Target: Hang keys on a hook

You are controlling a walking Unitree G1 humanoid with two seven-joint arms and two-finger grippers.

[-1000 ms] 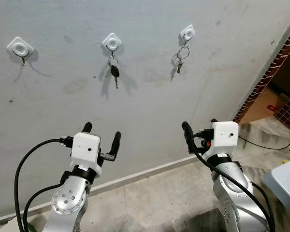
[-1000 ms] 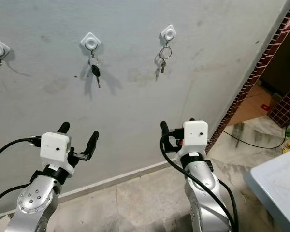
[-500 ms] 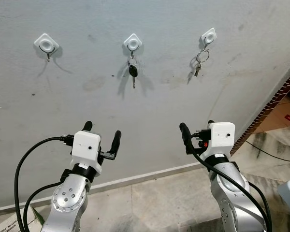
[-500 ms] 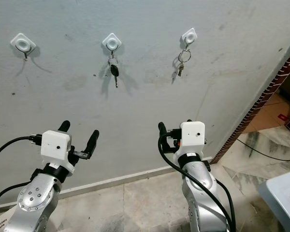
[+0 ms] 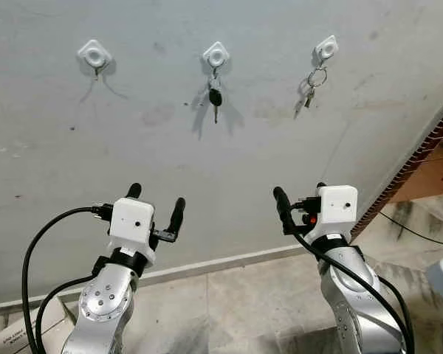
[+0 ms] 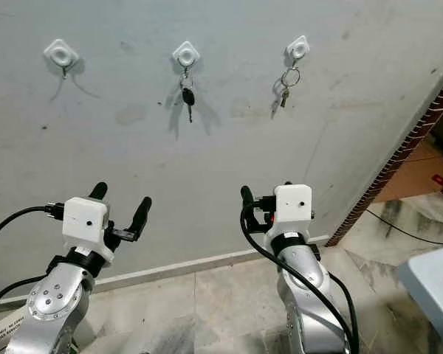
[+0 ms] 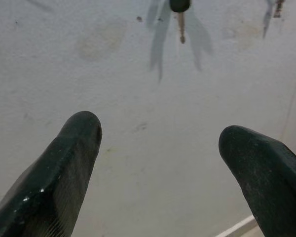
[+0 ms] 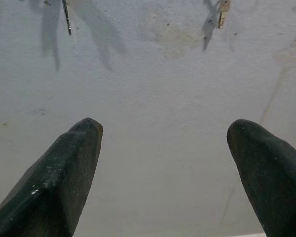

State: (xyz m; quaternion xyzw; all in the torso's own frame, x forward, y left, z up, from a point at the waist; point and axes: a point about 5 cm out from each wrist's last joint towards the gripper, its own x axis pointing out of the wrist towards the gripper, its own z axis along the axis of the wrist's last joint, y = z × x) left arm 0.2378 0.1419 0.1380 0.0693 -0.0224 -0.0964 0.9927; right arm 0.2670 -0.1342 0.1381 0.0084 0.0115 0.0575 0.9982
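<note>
Three hooks upper frame; left hook (image 5: pixel 94 54) bare, black key (image 5: pixel 215 97) and key ring (image 5: pixel 311 82) hung; left gripper (image 5: pixel 156 209), right gripper (image 5: pixel 301 200) both spread, empty; risk: no keys in grasp, reach knocks hung keys off.

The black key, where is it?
The black key hangs on the middle hook on the wall, between the bare left hook and the silver keys.

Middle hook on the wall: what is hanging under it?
Under the middle hook hangs a black-headed key, its blade pointing down against the grey wall. A small ring links them; how it sits on the hook's prong is too small to tell.
</note>
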